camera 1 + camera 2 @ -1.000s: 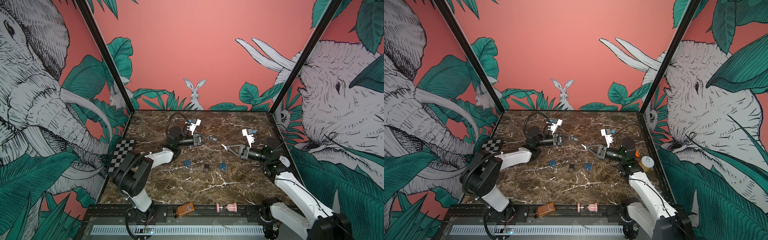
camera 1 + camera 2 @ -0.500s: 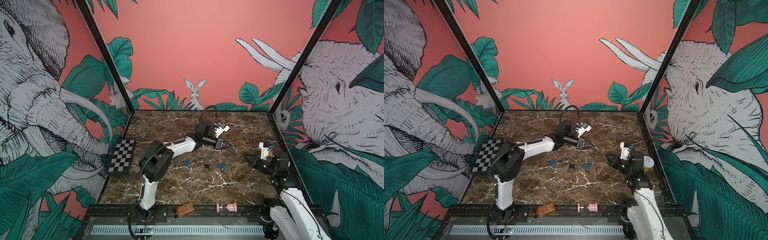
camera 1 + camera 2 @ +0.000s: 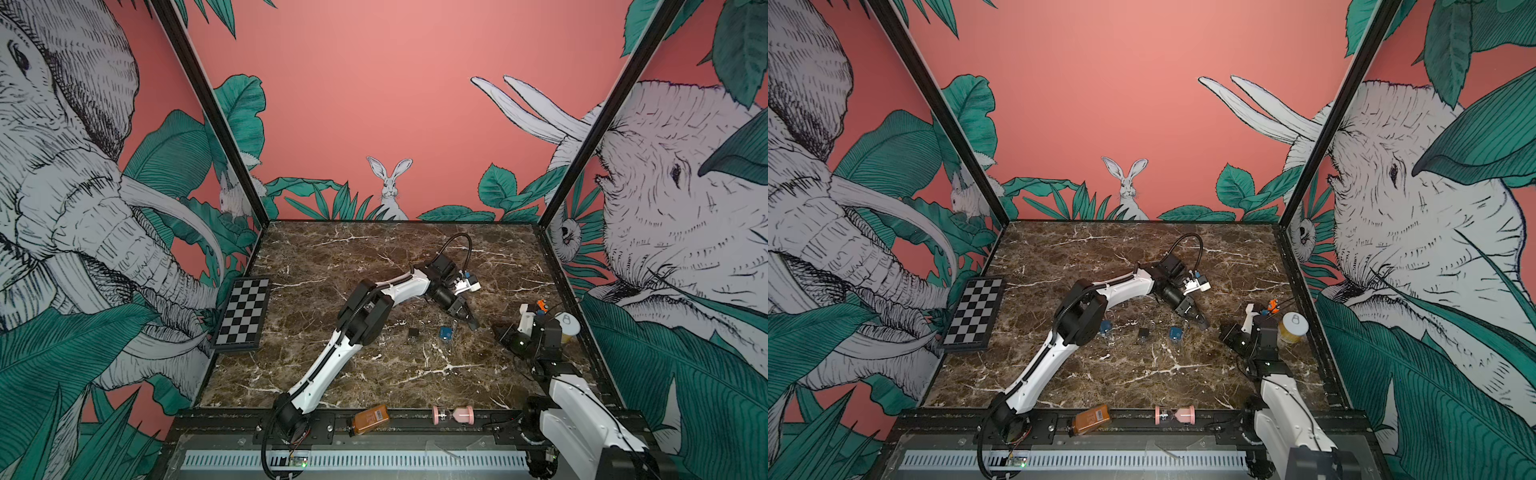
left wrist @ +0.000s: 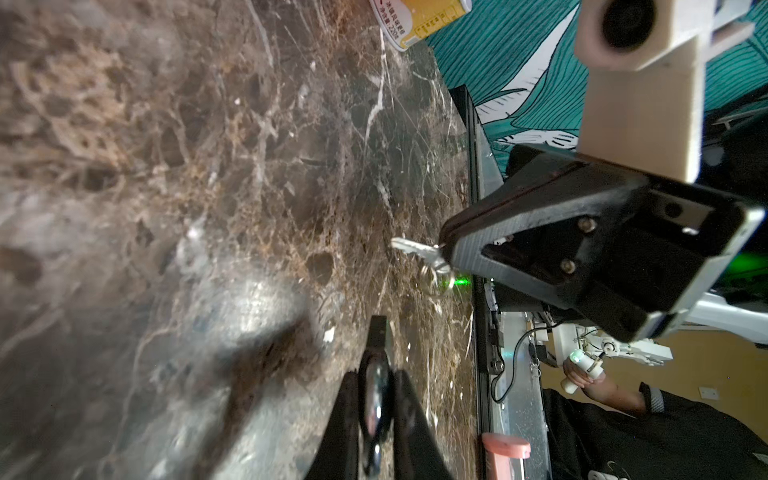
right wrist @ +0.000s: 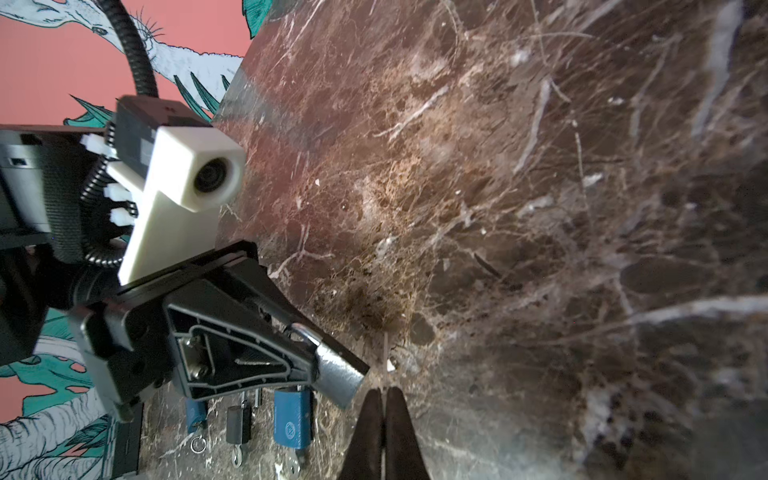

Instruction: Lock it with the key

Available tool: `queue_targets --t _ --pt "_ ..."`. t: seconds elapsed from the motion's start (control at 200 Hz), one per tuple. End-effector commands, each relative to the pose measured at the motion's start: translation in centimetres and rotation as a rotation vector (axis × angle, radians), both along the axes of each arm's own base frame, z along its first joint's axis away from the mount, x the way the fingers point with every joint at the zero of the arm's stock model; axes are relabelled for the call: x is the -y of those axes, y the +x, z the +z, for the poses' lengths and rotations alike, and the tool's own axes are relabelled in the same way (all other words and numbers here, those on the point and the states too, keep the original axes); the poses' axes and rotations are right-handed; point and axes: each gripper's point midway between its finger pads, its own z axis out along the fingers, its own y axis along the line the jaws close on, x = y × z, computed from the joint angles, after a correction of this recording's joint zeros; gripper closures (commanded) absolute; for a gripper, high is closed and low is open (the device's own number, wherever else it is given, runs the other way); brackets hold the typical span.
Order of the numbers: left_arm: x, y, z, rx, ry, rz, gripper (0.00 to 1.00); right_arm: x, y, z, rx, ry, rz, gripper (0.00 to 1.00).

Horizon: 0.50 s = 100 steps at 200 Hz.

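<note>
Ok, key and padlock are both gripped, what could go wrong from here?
The right end effector pinches the key only by its head, so it may twist on insertion. The silver padlock sticks out past the left end effector tips; a push could pivot it or knock it loose.

Both arms wore glossy white shells over black joints. The left arm (image 3: 325,370) had a bulky black elbow housing (image 3: 365,320); the right arm (image 3: 570,397) showed the same white casing. A black corrugated hose (image 5: 135,50) ran off the left wrist. Each wrist carried a cream printed camera block (image 5: 193,176) with a round dark lens. The left pincer (image 3: 468,319) and right pincer (image 4: 446,245) were matt black. Their fingers were triangular ribbed frames with hollow centres, each fixed by two silver screws (image 4: 586,225). A blue plug (image 3: 468,275) sat by the left camera and another by the right.
</note>
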Motion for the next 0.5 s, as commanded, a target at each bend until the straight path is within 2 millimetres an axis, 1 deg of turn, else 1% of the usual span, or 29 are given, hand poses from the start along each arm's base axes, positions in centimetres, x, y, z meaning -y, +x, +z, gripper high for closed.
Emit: queue_targets --t 0.0,0.035,0.115,0.315,0.495 --pt "-0.2 -2.5 1.2 -0.021 0.003 -0.096 1.0 0.2 1.8 1.3 0.102 -0.033 0.012 1.0" --pt "-0.1 -2.6 0.7 -0.023 0.012 -0.1 1.0 0.2 1.8 1.0 0.096 -0.034 0.016 1.0" --pt "0.1 -2.5 0.1 -0.02 0.021 -0.099 1.0 0.2 2.0 0.5 0.079 -0.041 0.021 1.0" --pt "0.2 -2.1 -0.6 0.003 0.049 -0.083 1.0 0.1 2.0 -0.9 0.04 -0.049 0.043 1.0" --pt "0.7 -1.7 -1.5 0.029 0.082 -0.058 1.0 -0.3 2.3 -1.5 0.013 -0.02 0.053 1.0"
